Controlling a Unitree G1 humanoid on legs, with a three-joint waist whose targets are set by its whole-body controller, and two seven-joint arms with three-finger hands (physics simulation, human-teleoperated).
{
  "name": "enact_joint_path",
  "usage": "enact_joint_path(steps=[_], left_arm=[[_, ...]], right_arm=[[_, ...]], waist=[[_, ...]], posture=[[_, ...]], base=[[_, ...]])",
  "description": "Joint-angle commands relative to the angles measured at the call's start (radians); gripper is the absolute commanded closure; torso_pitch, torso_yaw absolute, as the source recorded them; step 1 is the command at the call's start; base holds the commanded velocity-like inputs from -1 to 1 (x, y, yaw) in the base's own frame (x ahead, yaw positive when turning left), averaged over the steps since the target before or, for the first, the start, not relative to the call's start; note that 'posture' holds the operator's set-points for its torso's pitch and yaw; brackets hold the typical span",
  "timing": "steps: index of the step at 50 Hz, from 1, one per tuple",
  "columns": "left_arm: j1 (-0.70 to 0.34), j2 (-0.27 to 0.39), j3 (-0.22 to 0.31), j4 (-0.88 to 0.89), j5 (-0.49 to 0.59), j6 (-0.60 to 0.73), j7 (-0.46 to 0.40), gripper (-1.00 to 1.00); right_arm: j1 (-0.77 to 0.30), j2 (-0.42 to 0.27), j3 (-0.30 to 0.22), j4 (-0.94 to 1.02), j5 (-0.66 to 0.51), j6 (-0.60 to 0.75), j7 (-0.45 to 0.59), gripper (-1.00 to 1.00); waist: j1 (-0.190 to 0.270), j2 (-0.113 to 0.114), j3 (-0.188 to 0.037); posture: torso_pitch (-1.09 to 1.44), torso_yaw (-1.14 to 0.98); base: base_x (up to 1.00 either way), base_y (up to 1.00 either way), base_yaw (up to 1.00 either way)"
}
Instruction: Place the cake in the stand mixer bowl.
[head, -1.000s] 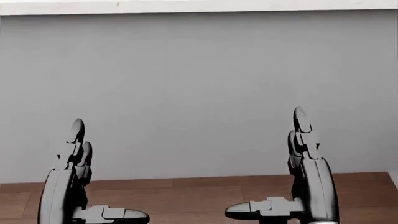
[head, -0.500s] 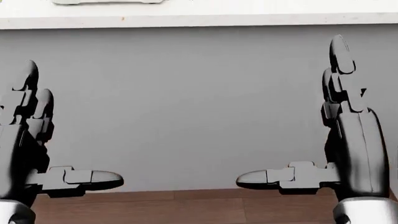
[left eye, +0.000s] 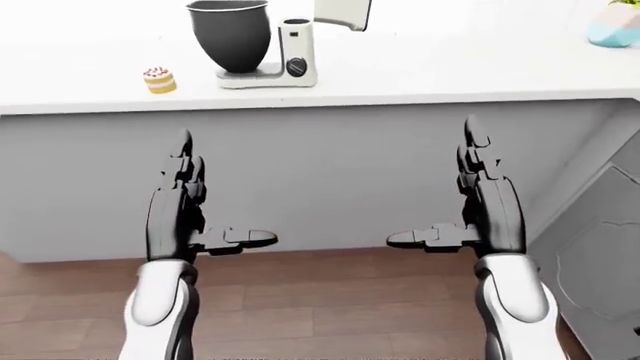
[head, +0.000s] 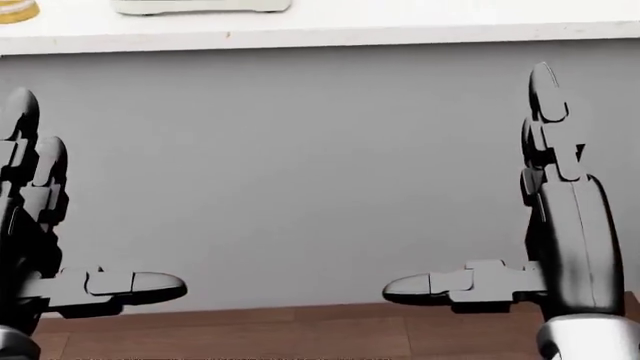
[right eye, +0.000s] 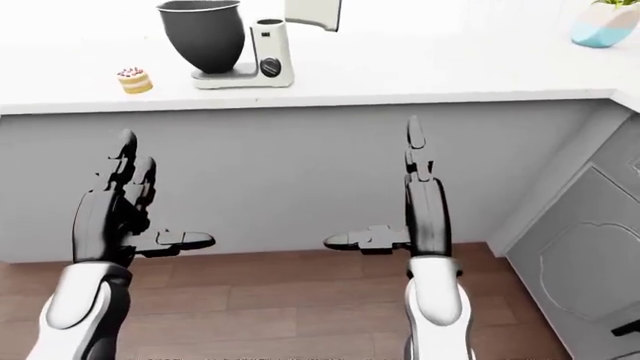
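Note:
A small round cake (left eye: 158, 79) with white icing sits on the white counter (left eye: 420, 64), left of the stand mixer (left eye: 298, 46). The mixer's dark grey bowl (left eye: 230, 35) stands upright on its base, head tilted up. Only the cake's edge (head: 17, 10) and the mixer base (head: 200, 6) show at the top of the head view. My left hand (left eye: 200, 202) and right hand (left eye: 455, 199) are both open and empty, fingers pointing up, thumbs turned inward. They hang below the counter edge, in front of the grey cabinet face.
A grey counter front (left eye: 330, 172) fills the middle of the views, with wooden floor (left eye: 330, 300) beneath. A grey panelled cabinet (left eye: 600, 255) stands at the right. A pale blue pot (left eye: 612, 30) with a plant sits at the counter's top right.
Both hands have risen in the head view and spread apart. The camera has tilted up, bringing the counter edge, mixer base and cake edge into view.

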Motion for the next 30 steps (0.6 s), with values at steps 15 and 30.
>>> enact_joint_path(steps=[15,30], left_arm=[[-0.003,-0.004,-0.006,-0.045,0.000,-0.030,0.001,-1.00],[0.005,-0.007,-0.008,-0.037,0.006,-0.046,0.001,-1.00]], right_arm=[[-0.003,-0.006,-0.005,-0.031,-0.015,-0.024,-0.004,-1.00],[0.009,-0.002,-0.005,-0.033,-0.018,-0.034,-0.004,-1.00]], waist=[[-0.008,0.102,-0.028],[-0.009,-0.037,-0.025]], posture=[[0.00,0.00],[0.00,0.00]], base=[[0.00,0.33,0.00],[0.00,0.41,0.00]])
